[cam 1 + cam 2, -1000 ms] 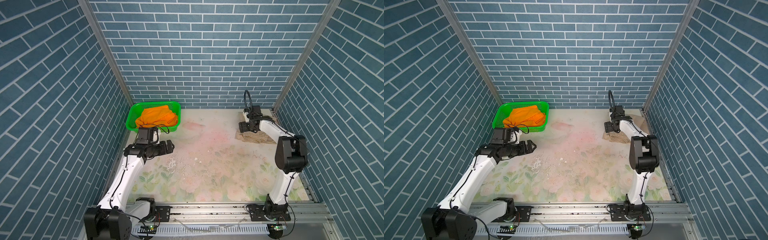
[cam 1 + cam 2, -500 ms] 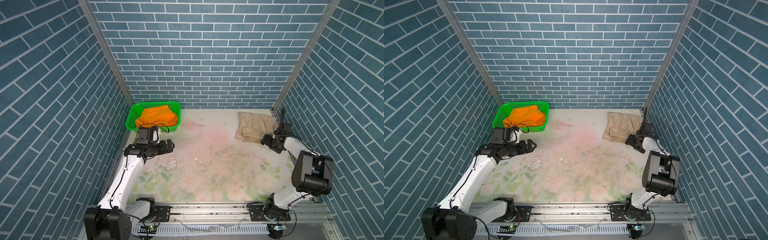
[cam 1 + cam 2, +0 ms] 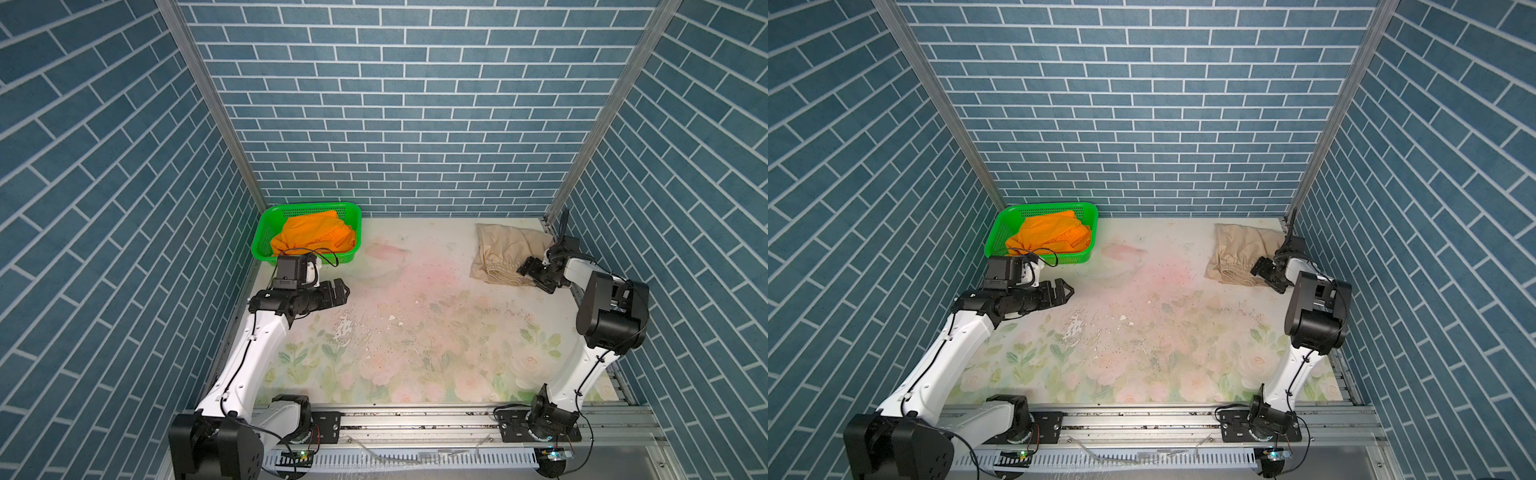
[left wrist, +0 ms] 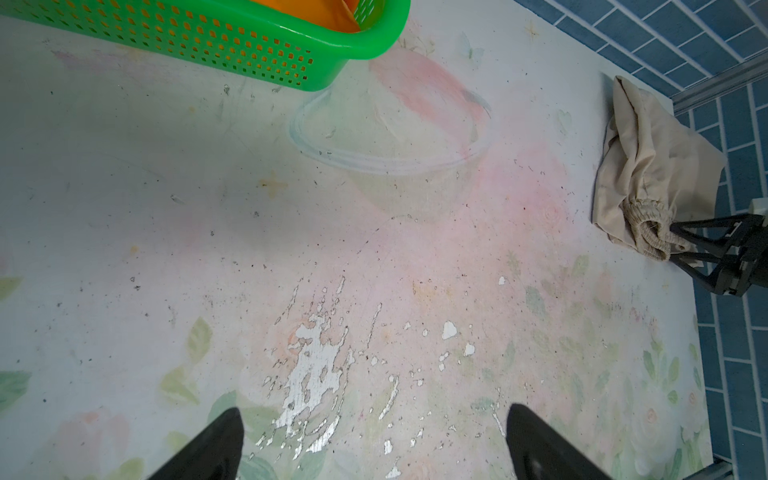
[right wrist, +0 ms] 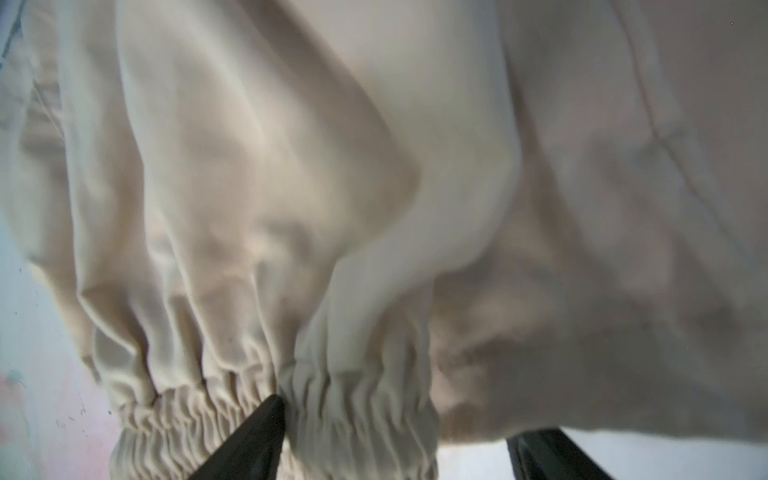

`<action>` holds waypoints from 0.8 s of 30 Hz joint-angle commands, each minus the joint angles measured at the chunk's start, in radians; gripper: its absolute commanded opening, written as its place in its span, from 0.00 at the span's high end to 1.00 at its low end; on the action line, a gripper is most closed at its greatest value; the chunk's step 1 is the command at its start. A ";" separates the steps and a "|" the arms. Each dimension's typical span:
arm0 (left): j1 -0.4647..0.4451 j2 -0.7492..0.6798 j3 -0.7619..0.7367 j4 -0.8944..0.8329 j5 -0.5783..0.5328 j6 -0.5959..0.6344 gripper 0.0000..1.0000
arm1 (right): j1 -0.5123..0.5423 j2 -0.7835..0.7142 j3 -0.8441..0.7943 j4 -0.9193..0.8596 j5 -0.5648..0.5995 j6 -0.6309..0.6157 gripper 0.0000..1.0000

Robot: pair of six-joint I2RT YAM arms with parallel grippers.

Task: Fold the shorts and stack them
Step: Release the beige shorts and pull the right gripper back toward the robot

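Note:
The beige shorts [image 3: 505, 249] [image 3: 1239, 249] lie bunched at the back right of the table, with the gathered waistband toward the front. My right gripper [image 3: 531, 277] [image 3: 1266, 276] is low at the waistband's right end and open. In the right wrist view one fingertip [image 5: 266, 415] is pushed into the elastic folds. The other stands off on bare table, so part of the waistband [image 5: 357, 399] lies between the jaws. The orange shorts [image 3: 316, 237] [image 3: 1050, 235] are heaped in the green basket [image 3: 266, 232] [image 3: 994, 239]. My left gripper [image 3: 343, 289] [image 3: 1067, 288] [image 4: 374, 411] hovers open and empty in front of the basket.
The basket sits in the back left corner against the tiled walls. The right wall and its metal rail [image 3: 550, 220] run close behind the right arm. The flowered table cover [image 3: 415, 332] has flaked white patches near the middle. A metal base rail [image 3: 415, 419] crosses the front.
The right arm came off the back of the beige shorts, swung out toward the right wall, and now its open jaws are at the waistband's near end. The left arm has not moved.

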 commanded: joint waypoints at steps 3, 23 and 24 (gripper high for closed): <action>0.004 -0.003 0.026 0.003 -0.031 -0.003 0.00 | -0.006 0.055 0.094 -0.032 0.016 -0.033 0.17; 0.004 0.222 0.404 0.087 -0.271 0.146 0.00 | 0.005 -0.346 -0.232 0.035 -0.075 0.002 0.22; 0.004 0.246 0.420 0.090 -0.290 0.165 0.00 | 0.012 -0.323 -0.217 0.057 -0.103 0.002 0.22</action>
